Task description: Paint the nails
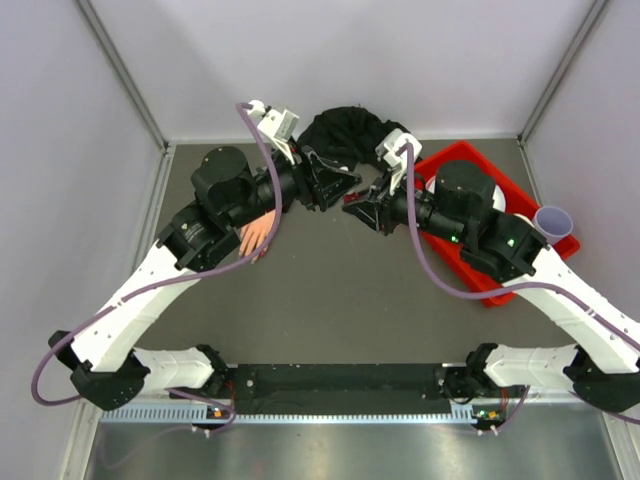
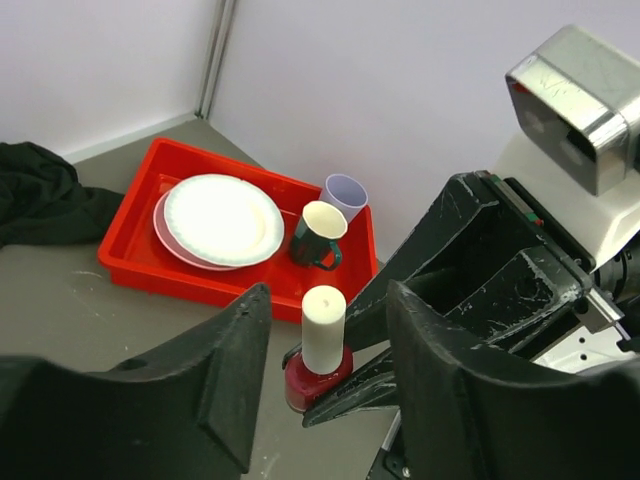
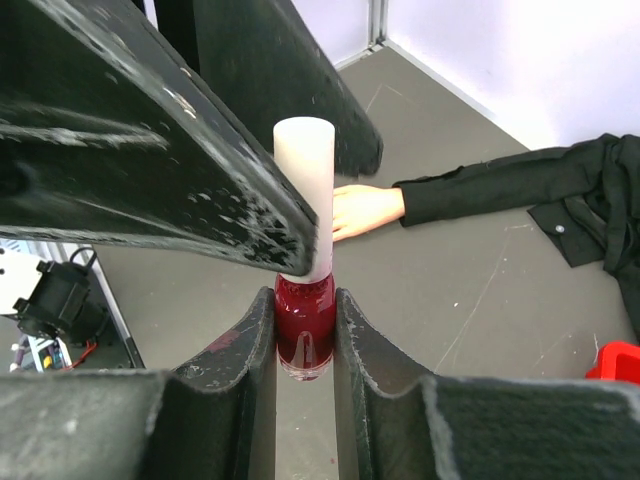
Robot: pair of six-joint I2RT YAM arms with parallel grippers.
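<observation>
nails: too small to make out. they belong to the mannequin hand (image 1: 255, 238), which lies on the table left of centre, partly hidden under the left arm in the top view
table (image 1: 330, 310): grey, with pale walls on the left, back and right; bare surface runs from below the grippers to the near edge
left arm: rises from its base at the near left, elbow high over the left half, wrist pointing right towards the middle
right arm: rises from the near right, crosses above the red tray (image 2: 130, 255), wrist pointing left
black sleeve (image 3: 480, 190): stretches from the mannequin hand's wrist to a heap of black cloth (image 1: 345, 135) at the back wall
red tray contents: a white plate (image 2: 222, 218) stacked on a pink plate (image 2: 165, 235), with a dark mug (image 2: 318, 238) and a lilac cup (image 2: 345, 195) beside them; the tray sits in the far right corner
left gripper (image 2: 330, 300): jaws apart, one on each side of the white cap (image 3: 305, 190), a gap showing on both sides
right gripper (image 3: 305, 300): clamped on the red glass body of the polish bottle (image 3: 305, 330), holding it upright above the table
meeting point: both grippers face each other above the middle back of the table, well apart from the mannequin hand
</observation>
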